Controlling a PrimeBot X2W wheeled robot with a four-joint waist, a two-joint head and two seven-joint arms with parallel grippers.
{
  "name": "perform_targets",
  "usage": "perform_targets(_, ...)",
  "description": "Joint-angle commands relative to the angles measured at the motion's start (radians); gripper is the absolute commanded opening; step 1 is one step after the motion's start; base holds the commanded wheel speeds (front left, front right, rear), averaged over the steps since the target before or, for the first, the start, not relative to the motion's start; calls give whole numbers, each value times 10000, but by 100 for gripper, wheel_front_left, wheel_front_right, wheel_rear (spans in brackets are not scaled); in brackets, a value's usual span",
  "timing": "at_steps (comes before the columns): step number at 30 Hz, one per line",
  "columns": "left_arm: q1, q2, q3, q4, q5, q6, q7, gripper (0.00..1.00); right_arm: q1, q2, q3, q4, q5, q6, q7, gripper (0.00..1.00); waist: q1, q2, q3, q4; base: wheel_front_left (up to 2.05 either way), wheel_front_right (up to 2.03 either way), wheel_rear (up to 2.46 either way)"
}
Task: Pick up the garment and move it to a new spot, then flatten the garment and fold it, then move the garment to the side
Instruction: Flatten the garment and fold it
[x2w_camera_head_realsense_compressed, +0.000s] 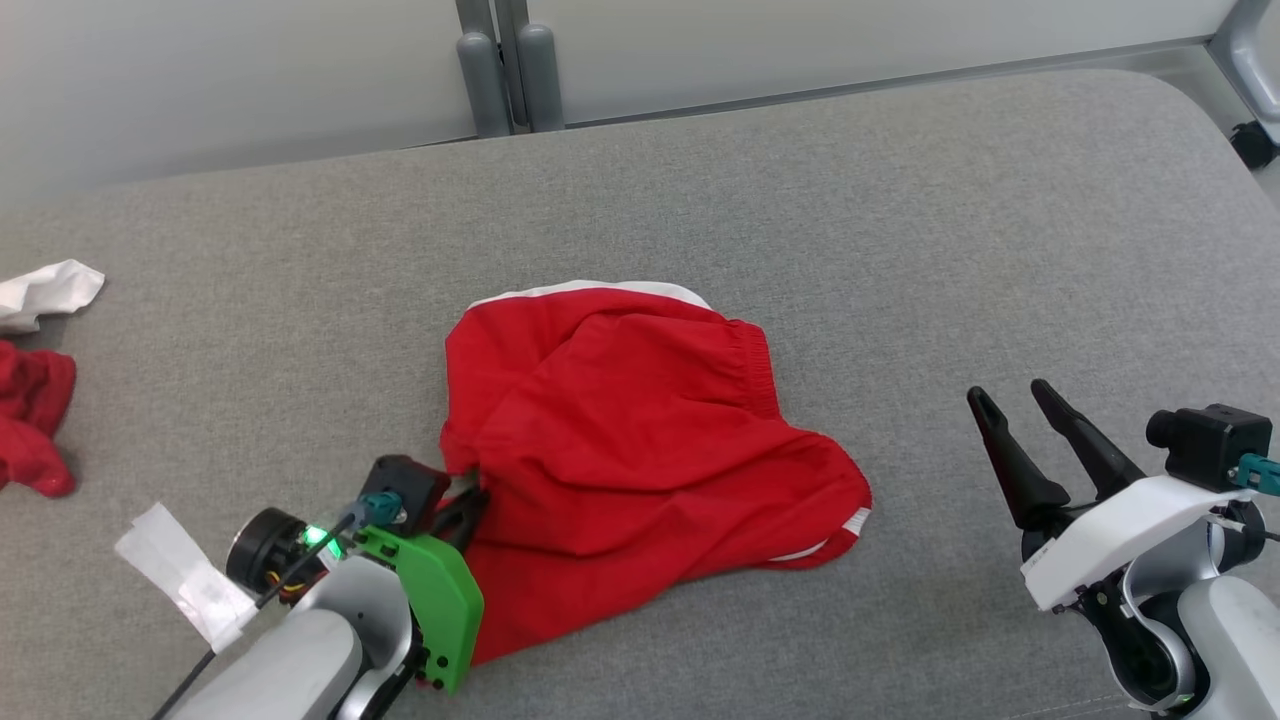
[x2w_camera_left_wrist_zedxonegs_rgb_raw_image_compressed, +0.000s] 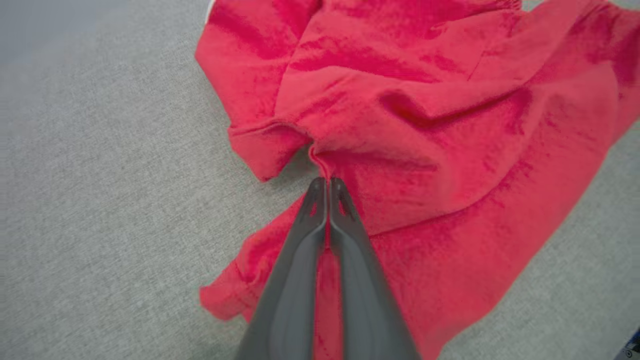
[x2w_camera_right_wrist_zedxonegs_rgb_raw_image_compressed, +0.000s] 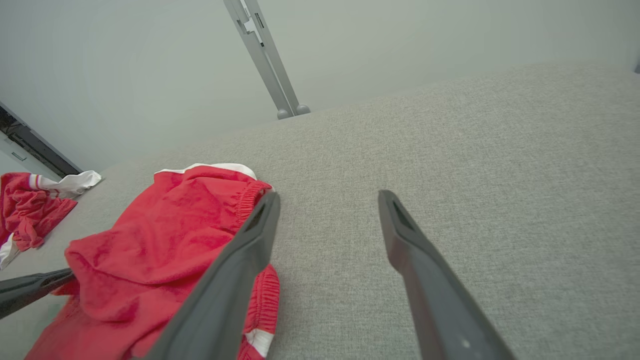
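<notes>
My left hand (x2w_camera_left_wrist_zedxonegs_rgb_raw_image_compressed: 327, 184) is clamped shut, fingers pressed together, and there's a pinch of red cloth caught between the tips. It has hold of the red shorts (x2w_camera_head_realsense_compressed: 640, 450) at their near left edge, where the cloth bunches into a small ridge just ahead of the fingertips. The shorts lie rumpled in the middle of the grey cloth-covered table (x2w_camera_head_realsense_compressed: 900, 220), spread out away from my grip. The gathered waistband is on the far right side, and white trim peeks out along the far edge and at the near right corner. Over on the other side my right hand (x2w_camera_head_realsense_compressed: 1008, 392) is wide open with nothing in it, fingers pointing away from me, well clear of the shorts. On my left arm's cable hangs a white strip (x2w_camera_head_realsense_compressed: 185, 580). Out at the far left edge of the table there's another red garment (x2w_camera_head_realsense_compressed: 30, 420) with a white cloth (x2w_camera_head_realsense_compressed: 50, 290) just beyond it.
</notes>
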Motion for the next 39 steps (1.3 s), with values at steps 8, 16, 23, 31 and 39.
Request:
perform_targets(8,-795,-292,906,297,-499,517,-422,0,-174,3,-41,25,-25,-7,7,100,0,0,290,-309,0,0,0)
perform_targets(16,-1852,-1044,1290,2479,-696,208,-1035,0,-488,37,107,92,-2,-7,54,100,0,0,680,-626,0,0,0)
perform_targets(23,-2363,-1609,1376,4337,-855,-280,-1676,12,-624,30,235,193,35,-7,-71,100,0,0,636,-653,0,0,0)
perform_targets(31,-2158,-1778,1475,4923,-972,-884,-2903,100,-452,65,76,432,-177,-7,-538,100,0,0,39,-333,0,0,0)
perform_targets(39,-1166,-532,2390,2995,-925,-90,-3943,100,-90,512,-507,705,-847,-7,-1560,100,0,0,-517,-32,0,0,0)
